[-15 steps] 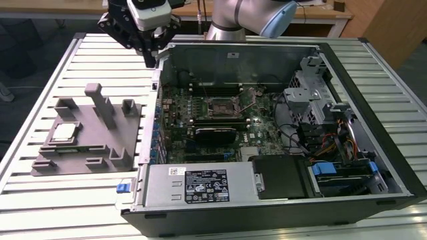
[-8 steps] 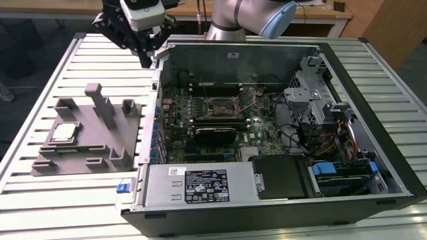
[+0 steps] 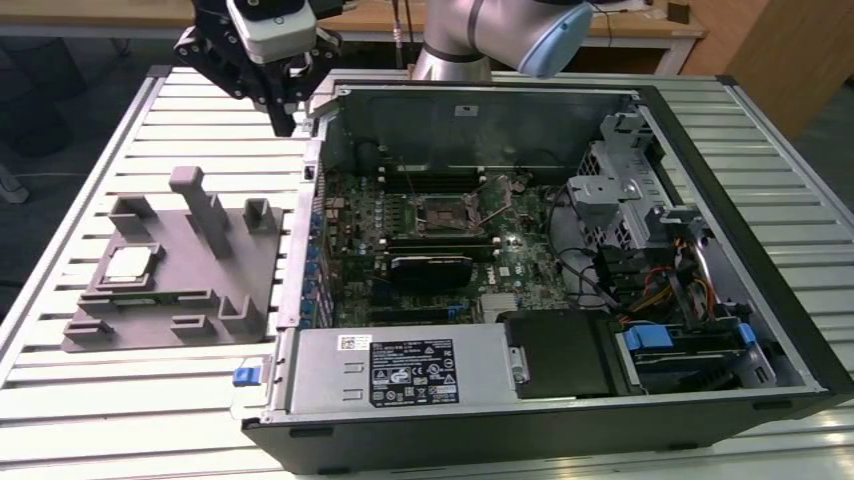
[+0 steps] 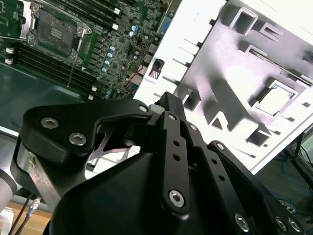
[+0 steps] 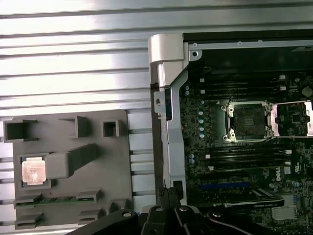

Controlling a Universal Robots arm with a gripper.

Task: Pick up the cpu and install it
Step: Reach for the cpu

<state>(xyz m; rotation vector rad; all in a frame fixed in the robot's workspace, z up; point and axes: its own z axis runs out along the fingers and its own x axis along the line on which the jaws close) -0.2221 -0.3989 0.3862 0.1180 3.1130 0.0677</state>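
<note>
The cpu (image 3: 130, 262) is a small silver-topped square lying flat in a recess of the grey tray (image 3: 200, 290), at the exterior view's left. It also shows in both wrist views, cpu (image 5: 33, 172) and cpu (image 4: 274, 98). The black-framed socket (image 3: 445, 212) sits mid-motherboard inside the open computer case; in the first wrist view the socket (image 5: 247, 121) has its metal plate swung aside. My gripper (image 3: 283, 125) hangs high over the table's far side, beyond the tray and beside the case's far corner. Its fingers (image 5: 168, 196) are shut with nothing between them.
The open computer case (image 3: 747, 240) takes up the table's middle and right, its tall metal wall (image 3: 315, 230) facing the tray. Inside are memory sticks (image 3: 434, 238), cables, a drive cage (image 3: 627, 190) and a power supply (image 3: 400, 370). The tray has upright posts (image 3: 200, 205). Slatted table (image 3: 200, 130) surrounds it.
</note>
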